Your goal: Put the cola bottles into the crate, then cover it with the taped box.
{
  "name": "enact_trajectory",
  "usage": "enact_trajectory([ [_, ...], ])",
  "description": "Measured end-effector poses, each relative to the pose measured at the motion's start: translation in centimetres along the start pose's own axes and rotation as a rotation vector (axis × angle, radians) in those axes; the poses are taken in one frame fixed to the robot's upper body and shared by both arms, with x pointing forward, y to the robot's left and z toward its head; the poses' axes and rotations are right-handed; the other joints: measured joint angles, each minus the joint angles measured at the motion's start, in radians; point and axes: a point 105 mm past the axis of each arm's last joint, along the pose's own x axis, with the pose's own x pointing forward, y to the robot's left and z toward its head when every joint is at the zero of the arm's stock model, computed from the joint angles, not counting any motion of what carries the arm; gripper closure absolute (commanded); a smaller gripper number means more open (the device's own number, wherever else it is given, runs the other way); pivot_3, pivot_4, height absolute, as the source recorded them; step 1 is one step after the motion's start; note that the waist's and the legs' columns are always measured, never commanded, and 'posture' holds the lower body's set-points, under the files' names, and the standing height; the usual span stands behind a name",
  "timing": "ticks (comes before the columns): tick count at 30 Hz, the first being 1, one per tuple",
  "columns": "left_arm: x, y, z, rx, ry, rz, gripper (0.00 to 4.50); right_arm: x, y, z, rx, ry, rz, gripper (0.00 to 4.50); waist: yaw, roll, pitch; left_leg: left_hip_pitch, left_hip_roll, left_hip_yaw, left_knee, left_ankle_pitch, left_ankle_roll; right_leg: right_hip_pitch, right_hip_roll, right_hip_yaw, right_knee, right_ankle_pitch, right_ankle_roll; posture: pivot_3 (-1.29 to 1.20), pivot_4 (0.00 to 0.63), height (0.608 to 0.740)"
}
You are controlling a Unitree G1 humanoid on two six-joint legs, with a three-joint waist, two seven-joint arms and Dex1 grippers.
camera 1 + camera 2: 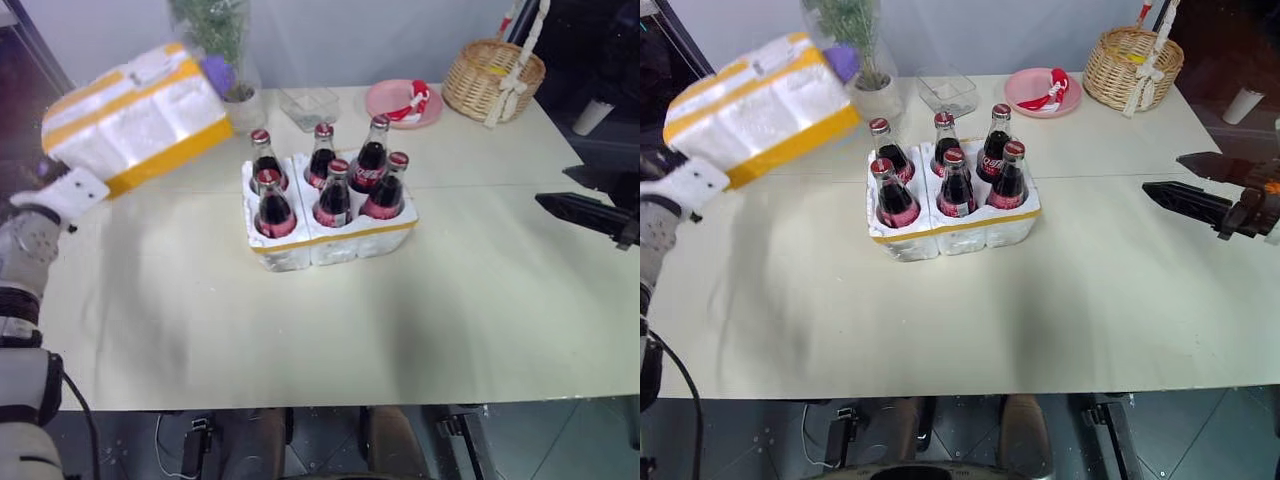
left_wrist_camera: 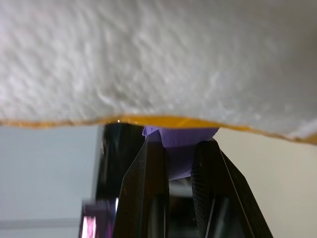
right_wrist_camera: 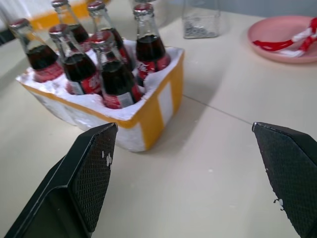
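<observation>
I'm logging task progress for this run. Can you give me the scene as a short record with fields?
bottles: six cola bottles standing in the crate
cover: taped box lifted off the table, left of the crate, tilted
left gripper: shut on the taped box's purple end
right gripper: open, empty, right of the crate
remaining: box not yet on crate

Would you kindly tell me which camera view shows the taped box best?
The right eye view: the whole taped box shows, lifted above the table in the left hand. The left eye view shows it likewise; the left wrist view shows its foam underside and purple end close up.
</observation>
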Motion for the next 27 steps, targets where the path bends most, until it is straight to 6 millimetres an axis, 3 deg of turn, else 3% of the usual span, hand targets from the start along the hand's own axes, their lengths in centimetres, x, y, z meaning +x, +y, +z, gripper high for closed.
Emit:
enact_trajectory([
  [4, -0.9, 3.4, 5.6, 0.005, -0.166, -0.039, 4.39, 0.1, -0.1, -0.5, -0.004, -0.006, -0.001, 0.0, -0.003, 0.0, 0.0, 0.0, 0.0, 0.0, 0.0, 0.0, 0.0, 0.0, 0.0, 0.0, 0.0, 0.0, 0.0, 0.0, 0.15, 0.737],
  [11, -4.7, 5.4, 13.5, 0.093, -0.334, -0.187, 4.39, 1.3, -0.1, -2.6, 0.045, -0.006, -0.001, 0.0, -0.006, 0.0, 0.0, 0.0, 0.0, 0.0, 0.0, 0.0, 0.0, 0.0, 0.001, 0.001, 0.0, 0.0, 0.0, 0.0, 0.15, 0.737],
  [19, -8.5, 5.1, 18.8, 0.192, -0.436, -0.297, 4.39, 2.8, -0.1, -2.9, 0.077, -0.047, -0.006, 0.0, -0.005, 0.0, 0.0, 0.001, 0.0, 0.0, 0.001, 0.0, 0.0, 0.003, 0.001, 0.0, 0.0, 0.0, 0.0, 0.0, 0.15, 0.737],
  [27, -8.8, 2.4, 19.4, 0.316, -0.438, -0.336, 4.39, 3.4, -0.3, -2.6, 0.091, -0.088, -0.024, 0.0, -0.006, 0.0, 0.0, 0.002, 0.0, 0.0, 0.0, 0.0, 0.0, 0.002, 0.001, 0.0, 0.0, 0.0, 0.0, 0.0, 0.15, 0.737],
])
